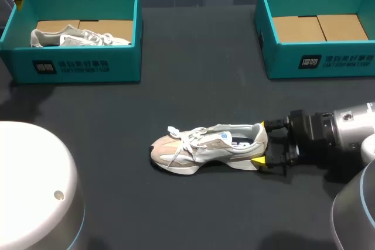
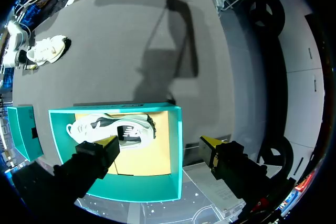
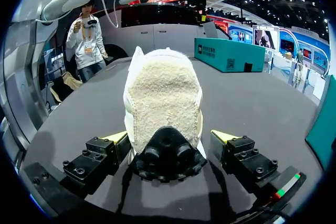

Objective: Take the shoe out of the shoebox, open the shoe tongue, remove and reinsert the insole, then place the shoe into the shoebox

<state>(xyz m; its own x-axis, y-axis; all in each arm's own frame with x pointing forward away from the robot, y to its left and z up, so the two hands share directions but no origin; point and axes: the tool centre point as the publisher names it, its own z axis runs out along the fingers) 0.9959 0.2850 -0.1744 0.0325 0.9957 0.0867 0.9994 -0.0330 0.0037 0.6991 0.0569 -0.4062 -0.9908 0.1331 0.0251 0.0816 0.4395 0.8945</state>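
A beige and white sneaker (image 1: pixel 205 147) lies on its sole mid-table, toe to the left and heel to the right. My right gripper (image 1: pixel 263 143) is open at the heel, one yellow tip on each side of it. In the right wrist view the fuzzy heel (image 3: pixel 163 103) stands between the fingers (image 3: pixel 119 137), with small gaps either side. My left gripper (image 2: pixel 158 141) hangs open above the left teal shoebox (image 1: pixel 70 62); only a black finger with its yellow tip (image 1: pixel 19 3) shows in the head view. A second pale shoe (image 2: pixel 113 129) lies in that box.
An empty teal shoebox (image 1: pixel 319 62) with a cardboard floor stands at the back right. White rounded robot housings (image 1: pixel 35 185) fill the near left and near right corners. Dark bare tabletop (image 1: pixel 193 86) lies between the two boxes and the sneaker.
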